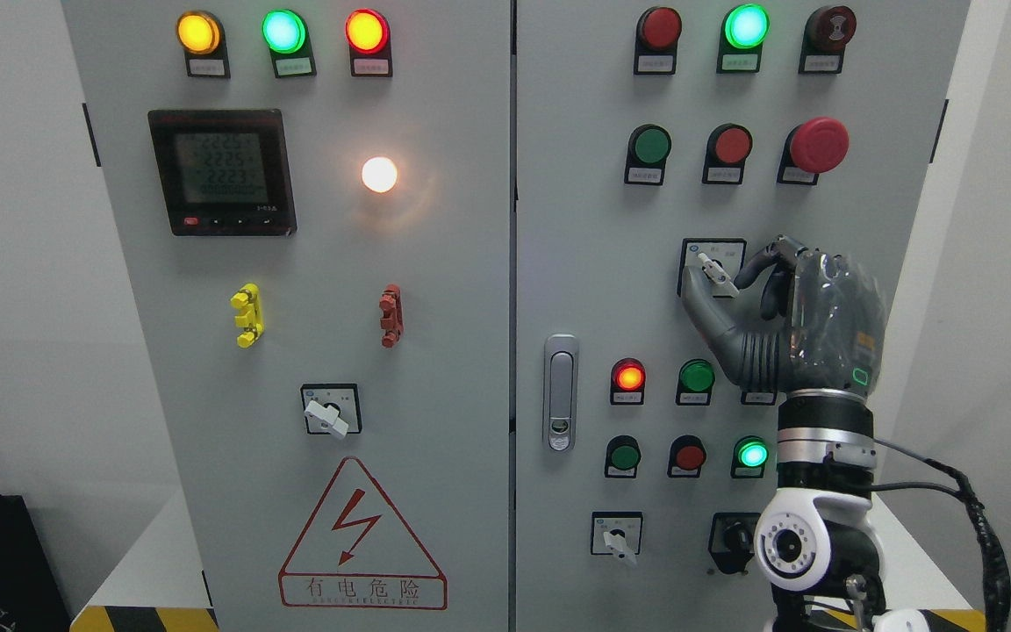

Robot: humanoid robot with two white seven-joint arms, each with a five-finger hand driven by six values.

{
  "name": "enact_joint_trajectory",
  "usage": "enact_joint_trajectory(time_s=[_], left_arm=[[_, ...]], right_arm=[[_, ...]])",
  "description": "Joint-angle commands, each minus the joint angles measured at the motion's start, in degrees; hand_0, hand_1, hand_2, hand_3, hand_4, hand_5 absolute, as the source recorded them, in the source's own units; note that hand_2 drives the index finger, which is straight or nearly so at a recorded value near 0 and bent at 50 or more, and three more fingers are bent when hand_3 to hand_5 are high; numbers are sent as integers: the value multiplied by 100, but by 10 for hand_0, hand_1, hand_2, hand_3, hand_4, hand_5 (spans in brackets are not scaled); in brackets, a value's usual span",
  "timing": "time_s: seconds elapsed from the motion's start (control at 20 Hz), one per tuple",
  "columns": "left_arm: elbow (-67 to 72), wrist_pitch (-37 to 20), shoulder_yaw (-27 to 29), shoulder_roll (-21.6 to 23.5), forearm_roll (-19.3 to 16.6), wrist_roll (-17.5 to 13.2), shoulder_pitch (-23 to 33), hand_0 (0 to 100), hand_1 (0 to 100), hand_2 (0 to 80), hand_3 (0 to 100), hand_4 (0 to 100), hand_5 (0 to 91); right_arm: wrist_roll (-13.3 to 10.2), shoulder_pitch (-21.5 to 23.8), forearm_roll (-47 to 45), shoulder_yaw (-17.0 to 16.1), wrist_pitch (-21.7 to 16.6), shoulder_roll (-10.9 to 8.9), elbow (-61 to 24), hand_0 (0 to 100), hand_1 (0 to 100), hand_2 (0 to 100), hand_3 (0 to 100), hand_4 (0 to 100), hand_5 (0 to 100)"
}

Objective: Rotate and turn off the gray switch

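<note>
Grey control cabinet (435, 290) against white wall (23, 263), lamps lit, right hand (738, 285) pinching gray switch (716, 274) on right door.

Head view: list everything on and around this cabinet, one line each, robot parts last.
Cabinet: one, gray, two doors, fills the view.
Indicator lamps: six along the top; yellow, green, red lit on the left door; on the right door only the green one lit.
Meter: one, black, upper left door.
White lamp: one, lit, right of the meter.
Clips: two, yellow and red, mid left door.
Rotary switches: three with gray-white knobs; left door low, right door middle, right door bottom.
Push buttons: green and red, in rows on the right door.
Mushroom button: one, red, upper right.
Door latch: one, silver.
Warning triangle: one, red.
Right hand: one, dark gray, fingers at the middle switch.
</note>
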Motion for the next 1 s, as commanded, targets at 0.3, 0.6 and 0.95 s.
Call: enact_joint_trajectory(time_s=[0.3, 0.6, 0.95], left_arm=[[-140, -1, 44, -2, 114, -4, -53, 120, 389, 0, 0, 0, 0], [-140, -1, 44, -2, 114, -4, -53, 120, 389, 0, 0, 0, 0], [-140, -1, 44, -2, 114, -4, -53, 120, 389, 0, 0, 0, 0]], right_arm=[[125, 1, 0, 0, 5, 8, 33, 225, 366, 693, 1000, 1000, 1000], [135, 10, 1, 0, 22, 8, 33, 234, 386, 694, 1000, 1000, 1000], [135, -16, 0, 0, 22, -1, 33, 266, 384, 699, 1000, 1000, 1000]])
